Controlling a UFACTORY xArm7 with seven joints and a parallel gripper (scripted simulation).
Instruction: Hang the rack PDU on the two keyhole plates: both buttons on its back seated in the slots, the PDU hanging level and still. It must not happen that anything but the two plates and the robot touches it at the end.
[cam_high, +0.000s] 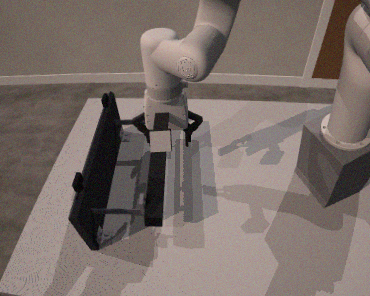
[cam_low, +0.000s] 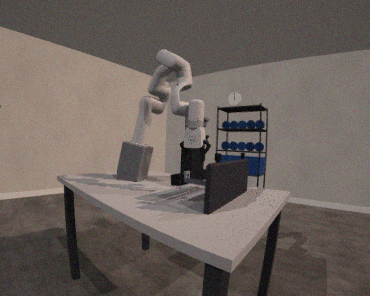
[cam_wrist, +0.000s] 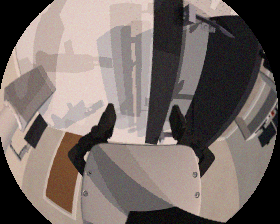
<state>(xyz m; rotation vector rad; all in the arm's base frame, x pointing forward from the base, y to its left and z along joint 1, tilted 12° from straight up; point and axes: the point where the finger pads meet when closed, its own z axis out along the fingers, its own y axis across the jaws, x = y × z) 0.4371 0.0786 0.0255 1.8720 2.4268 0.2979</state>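
Observation:
The rack PDU is a long dark bar lying flat on the white table. Beside it, to the left in the top view, stands a dark upright backboard. Two small dark fittings sit at the board's top edge. My gripper is open and empty. It hangs over the far end of the PDU with its fingers spread to either side of the bar. In the wrist view the bar runs closer to the right finger.
The arm's grey base block stands on the table at the right in the top view. A black shelf with blue items stands behind the table, off it. The table's edges are close to the backboard.

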